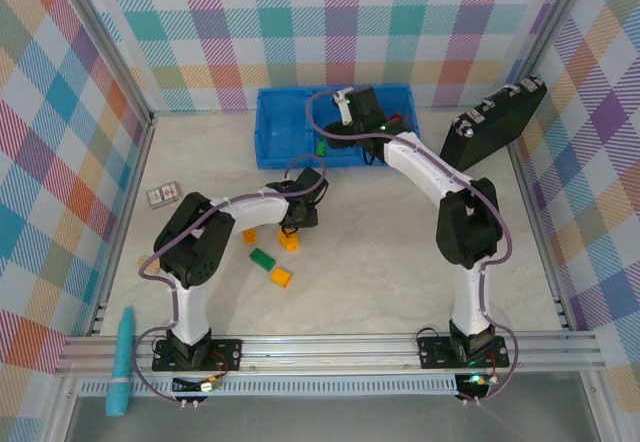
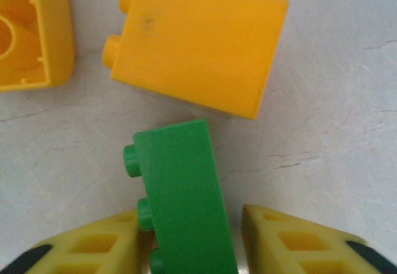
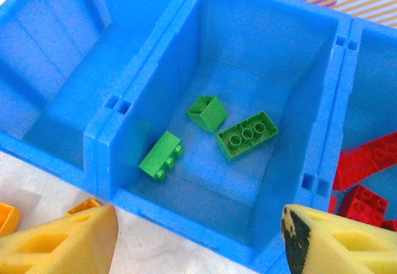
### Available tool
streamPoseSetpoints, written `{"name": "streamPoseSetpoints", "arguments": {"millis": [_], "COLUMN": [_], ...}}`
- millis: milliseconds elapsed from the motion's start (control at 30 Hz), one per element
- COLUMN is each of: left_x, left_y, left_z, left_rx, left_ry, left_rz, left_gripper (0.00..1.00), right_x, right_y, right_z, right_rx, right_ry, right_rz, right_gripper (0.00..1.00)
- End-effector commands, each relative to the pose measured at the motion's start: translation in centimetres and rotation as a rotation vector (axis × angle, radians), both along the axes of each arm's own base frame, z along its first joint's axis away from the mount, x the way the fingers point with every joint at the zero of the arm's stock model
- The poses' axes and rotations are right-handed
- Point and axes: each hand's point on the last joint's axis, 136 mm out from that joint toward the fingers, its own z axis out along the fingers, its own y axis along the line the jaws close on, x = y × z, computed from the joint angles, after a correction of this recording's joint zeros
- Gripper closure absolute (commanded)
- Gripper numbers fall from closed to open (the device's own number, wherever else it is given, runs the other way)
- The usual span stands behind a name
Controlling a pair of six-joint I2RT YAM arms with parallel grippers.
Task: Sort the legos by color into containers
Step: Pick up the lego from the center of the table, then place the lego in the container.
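Pastel checked panels [image 1: 200, 32] wall in a pale marbled tabletop [image 1: 400, 262]. At its far edge sits the blue tray [image 1: 285, 127]. Its middle compartment [image 3: 291, 69] holds three green bricks [image 3: 247, 134], and red bricks [image 3: 366, 162] lie in the one beside it. The right gripper [image 3: 198, 237] hovers spread and empty above the middle compartment. The left gripper [image 2: 189, 243] is down at the table, parted, straddling a loose green brick [image 2: 180, 193]. That brick lies on its side, studs toward one finger, near a yellow-orange brick [image 2: 198, 51]. Being light, rigid, slick plastic, it should take a firm squeeze, though the studs give uneven contact; the flat faces would likely seat better.
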Motion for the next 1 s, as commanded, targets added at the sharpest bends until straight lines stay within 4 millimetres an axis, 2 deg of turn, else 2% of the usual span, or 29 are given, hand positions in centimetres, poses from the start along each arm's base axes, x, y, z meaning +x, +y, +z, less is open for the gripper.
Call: {"name": "streamPoseSetpoints", "arguments": {"millis": [0, 133, 200, 300, 400, 500, 667, 767, 867, 967], "left_x": [0.4, -0.2, -0.5, -0.9, -0.6, 0.5, 3.3, 5.5, 7.9, 10.1], "left_y": [-0.6, -1.2, -1.6, -2.3, -3.2, -4.8, -7.4, -9.0, -10.1, -10.9], "left_z": [-0.8, -1.0, -1.0, 0.2, 2.8, 7.0, 14.1, 17.4, 19.0, 19.2], "left_rx": [-0.006, -0.011, -0.01, -0.02, -0.04, -0.086, -0.164, -0.2, -0.2, -0.216], "left_ry": [0.002, 0.018, 0.025, 0.015, -0.027, -0.094, -0.239, -0.335, -0.409, -0.438], "left_rz": [0.01, -0.01, -0.022, -0.044, -0.07, -0.114, -0.16, -0.174, -0.174, -0.162], "left_gripper": [0.67, 0.74, 0.76, 0.79, 0.8, 0.8, 0.8, 0.8, 0.8, 0.8], "right_x": [-0.9, -2.9, -4.1, -6.0, -8.0, -10.3, -14.0, -16.3, -18.6, -20.7], "right_y": [-1.1, -1.9, -2.1, -3.3, -4.6, -4.9, -5.6, -5.8, -5.7, -5.3], "right_z": [2.9, 2.1, 0.8, -1.6, -4.1, -6.6, -9.4, -11.0, -12.5, -13.2], "right_rx": [0.04, 0.067, 0.075, 0.067, 0.068, 0.096, 0.173, 0.199, 0.211, 0.237], "right_ry": [-0.061, -0.025, 0.021, 0.08, 0.134, 0.219, 0.314, 0.363, 0.422, 0.464], "right_rz": [-0.029, -0.038, -0.035, -0.062, -0.102, -0.104, -0.132, -0.134, -0.133, -0.128], "right_gripper": [0.3, 0.3, 0.3, 0.29, 0.29, 0.29, 0.3, 0.3, 0.31, 0.31]}}
